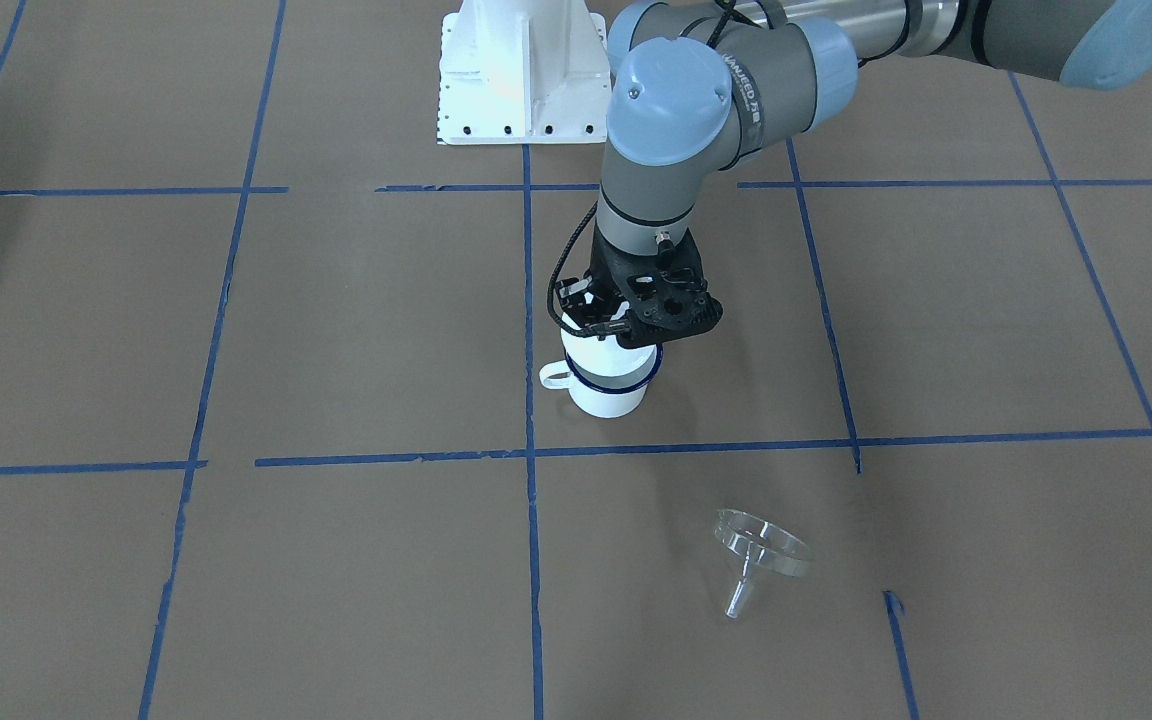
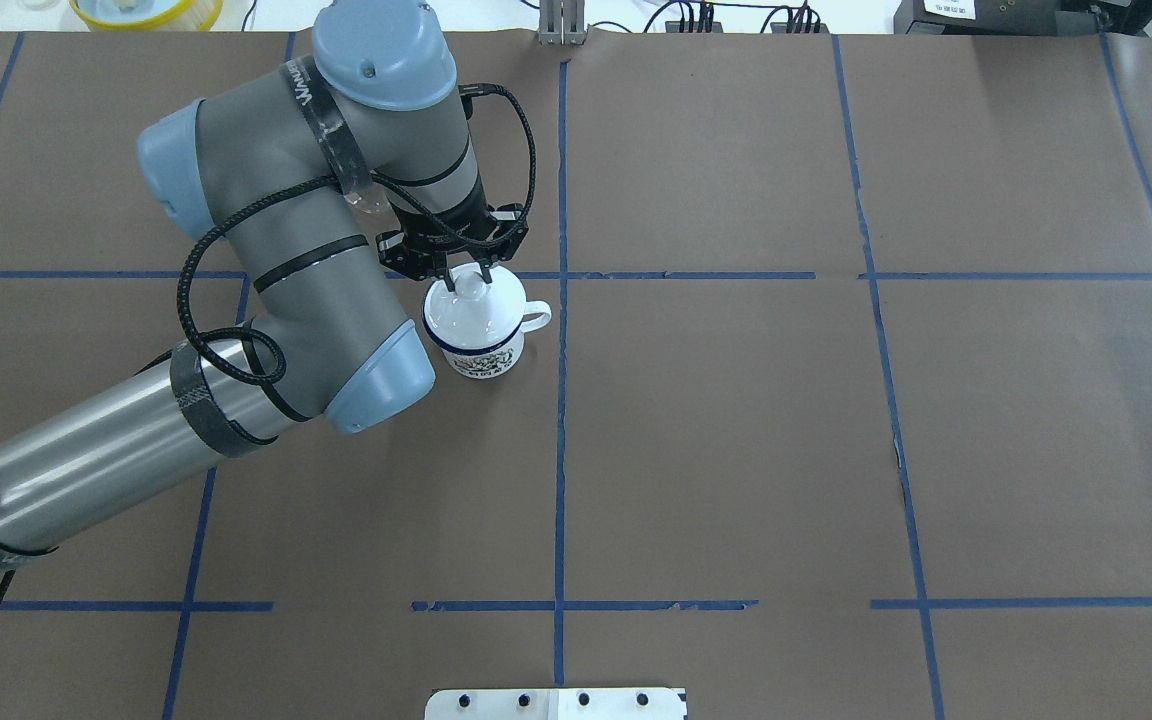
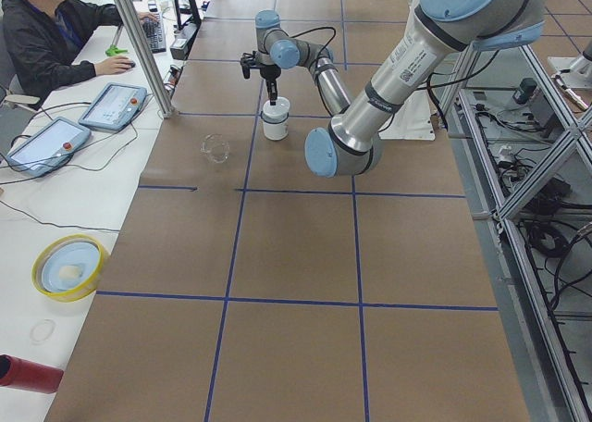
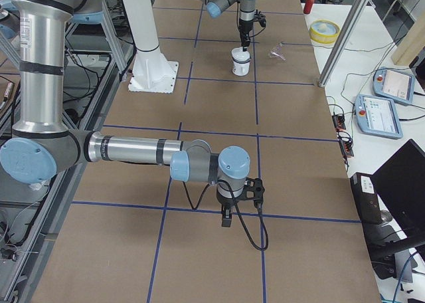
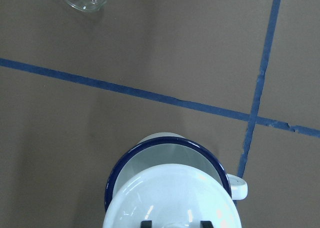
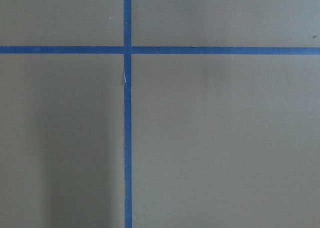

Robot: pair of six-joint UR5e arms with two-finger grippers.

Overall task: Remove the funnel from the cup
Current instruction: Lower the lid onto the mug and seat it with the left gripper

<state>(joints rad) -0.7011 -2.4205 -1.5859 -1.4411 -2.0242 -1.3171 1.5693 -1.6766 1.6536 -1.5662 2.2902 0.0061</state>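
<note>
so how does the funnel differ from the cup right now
The funnel is clear; the cup is white with a dark blue rim. The funnel lies on its side; the cup stands upright. The funnel lies free; the cup sits under the left gripper and a white lid. Both rest on the table, apart.

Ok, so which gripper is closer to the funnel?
Left. The left gripper is at the lid over the cup, with the funnel lying in the neighbouring taped square; the right gripper hangs far down the table.

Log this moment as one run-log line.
funnel lying on table, out of cup | left gripper holding lid over cup | right gripper low over table
</note>
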